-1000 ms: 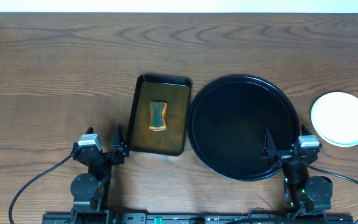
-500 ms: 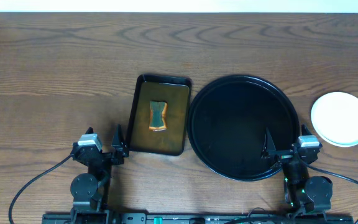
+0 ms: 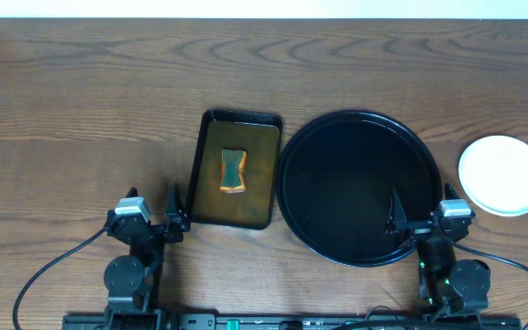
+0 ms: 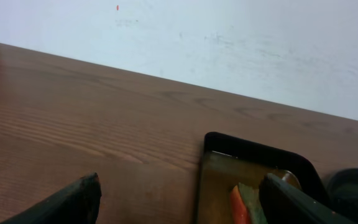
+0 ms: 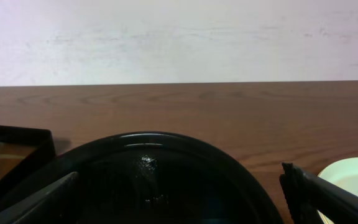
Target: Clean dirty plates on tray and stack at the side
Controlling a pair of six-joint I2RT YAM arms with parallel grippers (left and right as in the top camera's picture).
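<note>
The large round black tray (image 3: 356,188) lies right of centre with nothing on it; it also shows in the right wrist view (image 5: 154,180). A stack of pale plates (image 3: 503,174) sits on the table to the tray's right, and its rim shows in the right wrist view (image 5: 352,176); from above I cannot tell how many plates it holds. My left gripper (image 3: 174,213) is open and empty near the front edge, left of the brown tray. My right gripper (image 3: 409,215) is open and empty over the black tray's front right rim.
A small rectangular dark brown tray (image 3: 236,168) holds an orange and green sponge (image 3: 233,170); both show in the left wrist view, tray (image 4: 253,163) and sponge (image 4: 244,202). A white wall backs the table.
</note>
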